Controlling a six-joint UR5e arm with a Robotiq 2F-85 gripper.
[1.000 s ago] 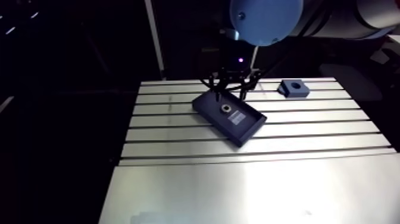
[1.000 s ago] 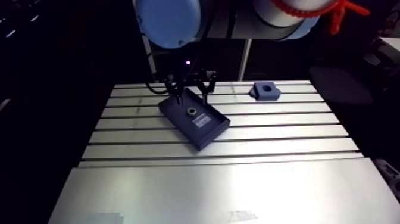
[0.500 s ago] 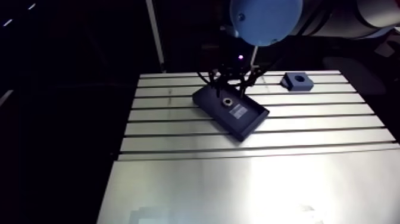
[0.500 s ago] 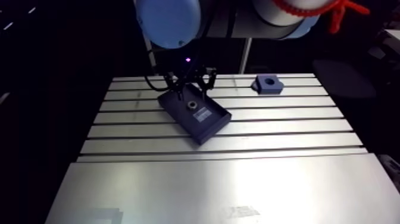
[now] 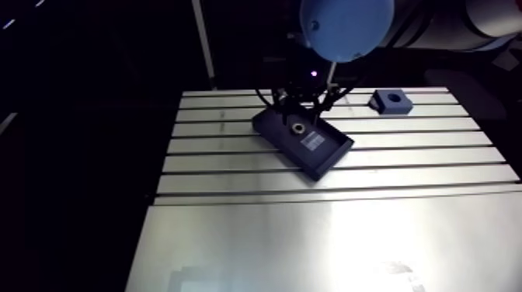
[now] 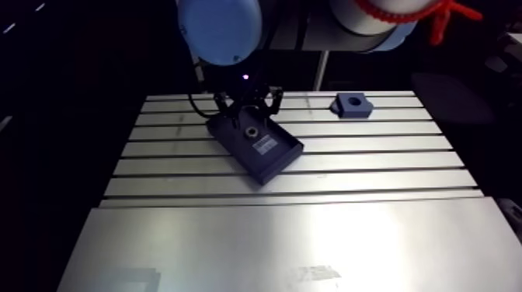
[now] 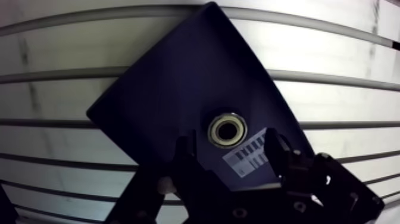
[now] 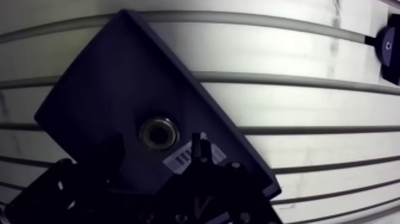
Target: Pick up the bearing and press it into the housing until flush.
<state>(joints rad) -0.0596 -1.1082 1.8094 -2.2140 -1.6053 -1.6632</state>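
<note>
Arm view: gripper (image 6: 247, 116) hangs over one end of the tray (image 6: 273, 165). Bearing (image 6: 251, 133) lies in the tray, under the gripper. Housing (image 6: 349, 105) sits on the table (image 6: 311, 233), well apart from the tray. Wrist view: fingers (image 7: 275, 146) spread wide, holding nothing, one each side of the bearing, not touching it. Bearing flat on tray floor, just beside a white label (image 7: 249, 156).

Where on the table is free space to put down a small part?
The smooth plate in front of the tray is bare, also the slots between tray and housing. Crowded: over the bearing, under the gripper.
</note>
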